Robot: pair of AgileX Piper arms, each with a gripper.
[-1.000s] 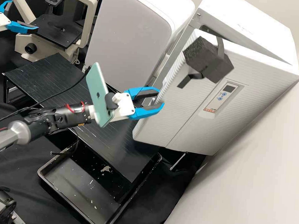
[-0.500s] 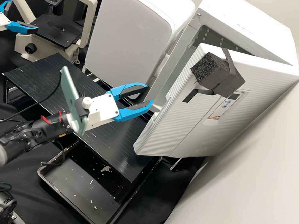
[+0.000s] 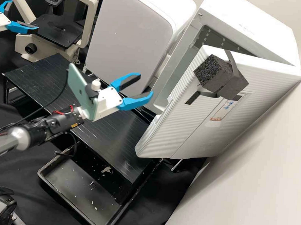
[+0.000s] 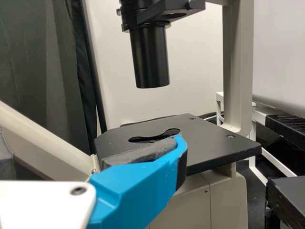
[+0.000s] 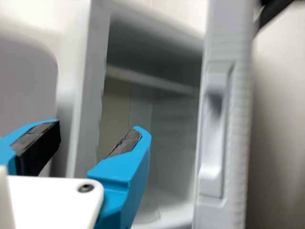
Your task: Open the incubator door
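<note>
The door (image 3: 176, 127) is standing partly open on the right side of the incubator (image 3: 251, 27), its free edge leaning out toward the near side and a shelf (image 5: 143, 78) showing inside. The right pincer (image 3: 145, 85) is hanging just left of that edge, before the opening, with its fingers spread wide and holding nothing; the right wrist view is showing a recess (image 5: 212, 143) in the door's edge, apart from the fingers. A phone (image 3: 82, 91) is riding on the right arm behind the pincer, and a cable (image 3: 61, 97) is looping beside it over the table (image 3: 37, 75). On the left, a big pale box (image 3: 131, 40) is crowding close beside the incubator, hemming in the opening from that side, while on the right the wall (image 3: 256, 166) is rising near the door's hinge side. A dark foam block (image 3: 220, 77) is sitting strapped at the top of the door, partly covering the control panel (image 3: 225, 108). At the far left, the left pincer (image 3: 24, 16) is hovering by the microscope (image 3: 89, 24), well away from the door, its fingers wide apart and gripping nothing. Nearer, below the table, a black tray (image 3: 68, 182) with pale flecks is lying on dark cloth (image 3: 152, 201).
</note>
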